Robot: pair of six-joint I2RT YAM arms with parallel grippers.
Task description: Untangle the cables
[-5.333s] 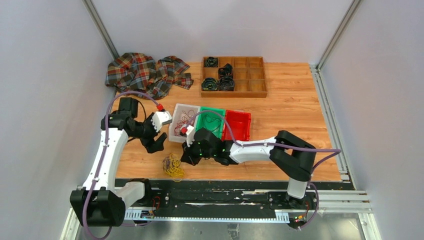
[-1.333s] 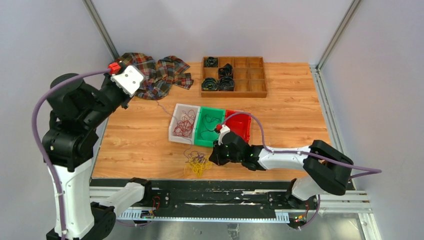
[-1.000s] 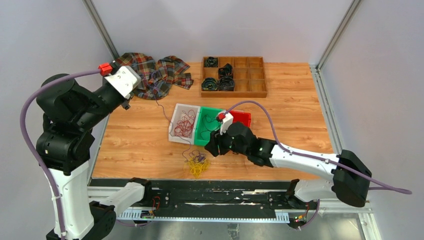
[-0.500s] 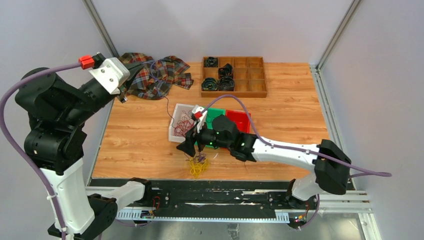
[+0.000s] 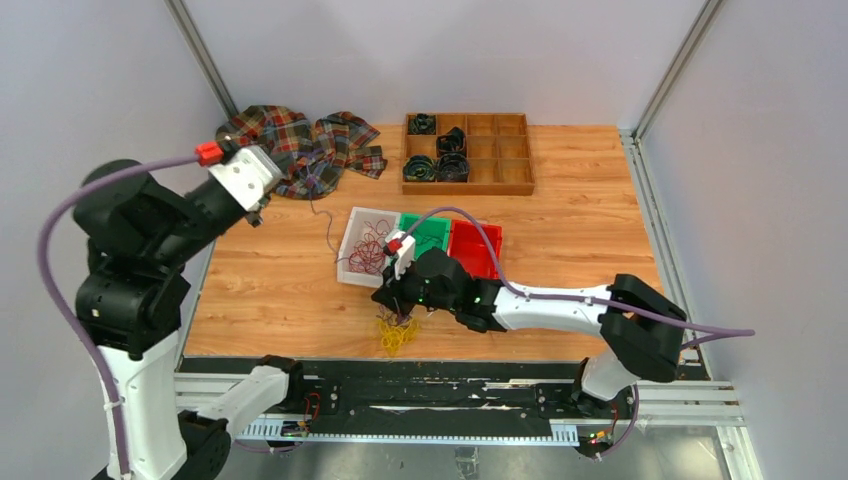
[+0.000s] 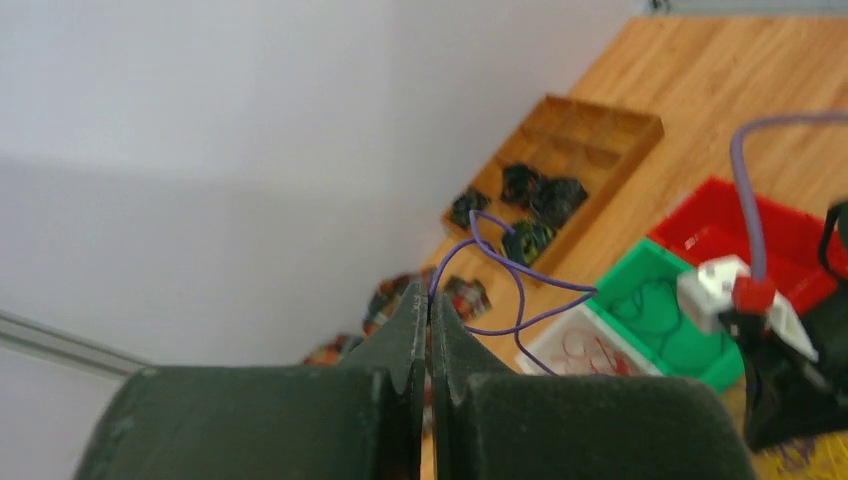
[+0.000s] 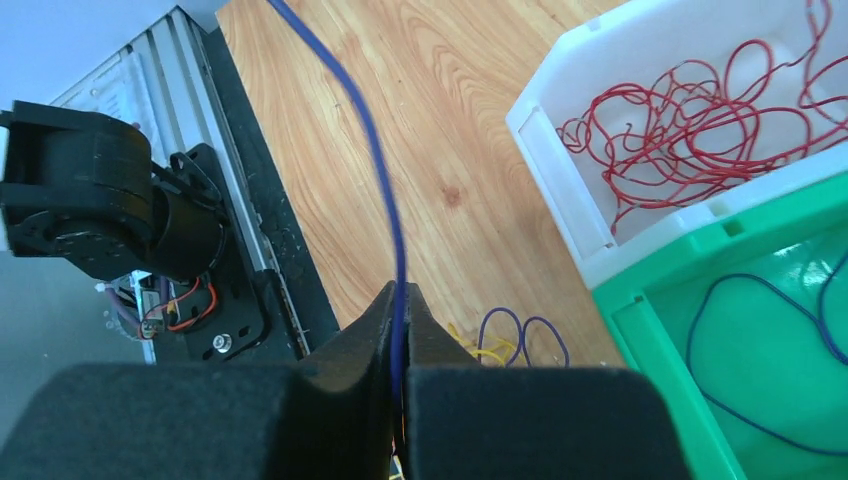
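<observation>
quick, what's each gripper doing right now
left gripper: closed, holding purple cable
right gripper: closed, holding purple cable

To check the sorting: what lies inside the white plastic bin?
A tangle of thin red cables lies in the white plastic bin. The frame edge cuts off its far end in the right wrist view; that part is seen from above.

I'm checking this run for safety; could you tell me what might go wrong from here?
The left gripper and right gripper are shut on the purple cable: pulling harder may slip or strain it. Passing the white bin, it might snag. The yellow tangle lies by the right gripper and may get dragged.
</observation>
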